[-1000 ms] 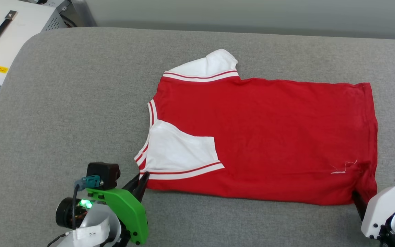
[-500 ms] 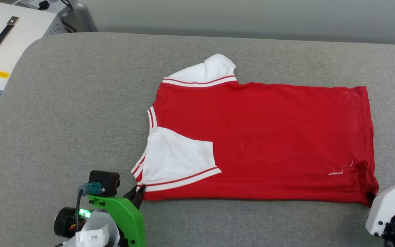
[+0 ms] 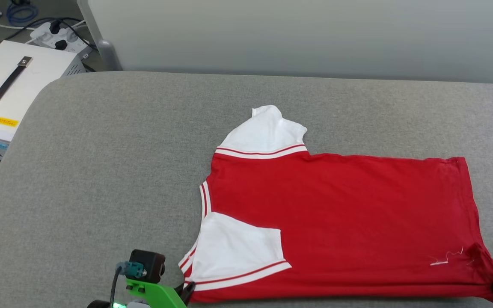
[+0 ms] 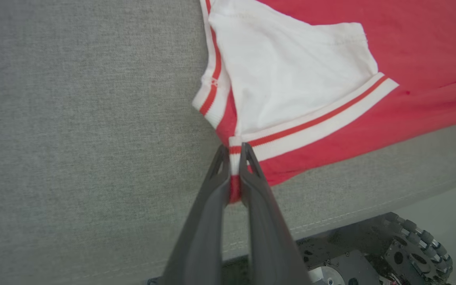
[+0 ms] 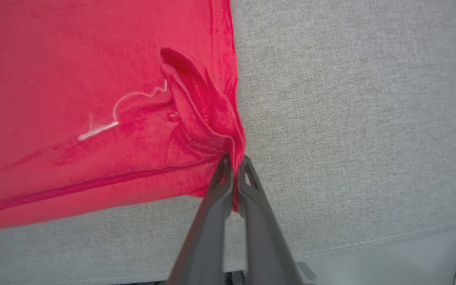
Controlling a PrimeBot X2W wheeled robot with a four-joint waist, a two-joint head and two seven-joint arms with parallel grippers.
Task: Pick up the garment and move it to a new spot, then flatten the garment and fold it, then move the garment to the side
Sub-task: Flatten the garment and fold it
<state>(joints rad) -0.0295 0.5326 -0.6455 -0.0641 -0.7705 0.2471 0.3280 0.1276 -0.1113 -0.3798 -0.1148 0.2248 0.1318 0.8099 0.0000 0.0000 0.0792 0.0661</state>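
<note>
Left gripper [image 4: 234, 153] fingers clamped tight on garment [image 3: 349, 218] striped-trim corner; right gripper [image 5: 234, 159] clamped tight on hem corner.

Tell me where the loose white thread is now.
In the head view, the white thread lies on the garment, at its near right corner, beside the right fingers.

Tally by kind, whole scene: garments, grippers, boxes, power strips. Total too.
garment: 1
grippers: 2, left gripper and right gripper, each shut on the garment
white box: 1
power strip: 1
Total: 5
</note>
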